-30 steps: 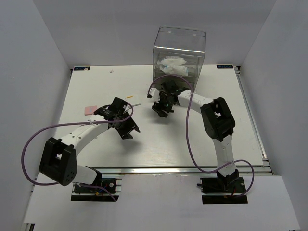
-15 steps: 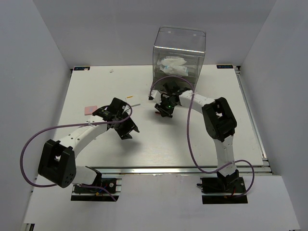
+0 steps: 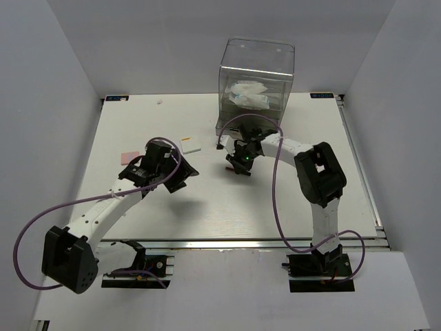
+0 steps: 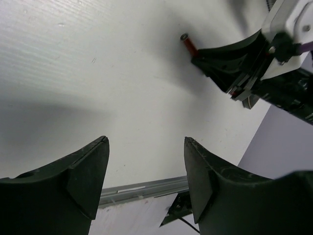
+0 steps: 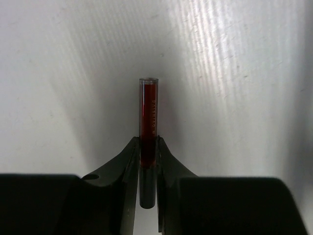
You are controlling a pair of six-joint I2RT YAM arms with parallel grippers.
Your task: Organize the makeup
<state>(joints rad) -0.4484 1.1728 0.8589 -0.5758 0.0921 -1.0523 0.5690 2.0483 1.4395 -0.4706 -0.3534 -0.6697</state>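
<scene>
1. At mid-table, just in front of the clear acrylic box, your right gripper is pinched tight on the dark lower end of a slim red stick. The stick's red, clear-tipped length juts left from the jaws over the white table.
2. Seen from your left wrist camera, the same stick pokes out of the right gripper with its tip close to the table. You cannot tell from these views whether it touches.
3. Your left gripper stands wide open over bare table, with nothing between its fingers.
4. Near your left gripper, a white flat square lies just beyond it, and a pink square lies off to its left, apart from the arm.
5. Inside the box, white-blue crinkly packets show through the clear wall.
</scene>
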